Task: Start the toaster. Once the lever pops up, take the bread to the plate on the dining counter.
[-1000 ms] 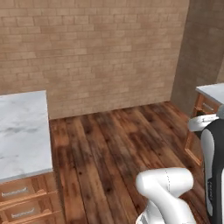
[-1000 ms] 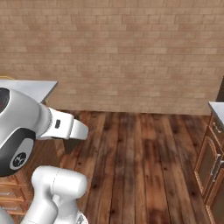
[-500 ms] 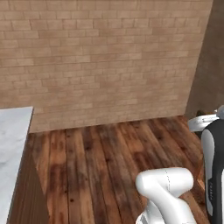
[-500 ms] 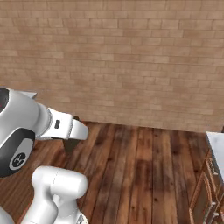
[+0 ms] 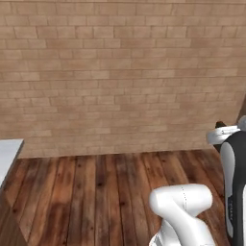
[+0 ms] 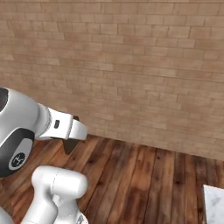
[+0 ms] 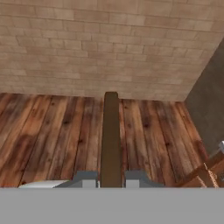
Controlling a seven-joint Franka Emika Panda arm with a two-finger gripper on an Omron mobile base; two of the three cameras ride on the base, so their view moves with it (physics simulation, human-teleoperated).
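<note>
- I have a tan brick wall [image 5: 120,72] across the far side in both base views, running straight and bare from edge to edge.
- Below it lies a dark plank wooden floor [image 5: 96,192], reddish brown, with the boards running away from me toward the wall.
- At the far left edge of the left base view a white marble counter corner [image 5: 8,151] pokes in; I cannot tell which counter it belongs to.
- At the bottom right corner of the right base view another bit of white grey-veined marble top [image 6: 214,203] shows, again too little to identify.
- In the hand view the brick wall meets a darker grey wall [image 7: 210,100] at a corner on the right, and a piece of wooden cabinet edge [image 7: 203,173] sits at the lower right.
- The gripper [image 7: 111,177] is pinched right down on the bread [image 7: 110,135], which I see edge-on as a thin dark brown slice standing up between the two fingertips [image 7: 87,178], over the floor.
- In the right base view the same slice hangs as a small dark shape under the white hand, in mid-air in front of the wall, well clear of any counter.
- I can read no brand, label or writing anywhere; a small dark mark on the white wrist in the right base view is too small to make out.
</note>
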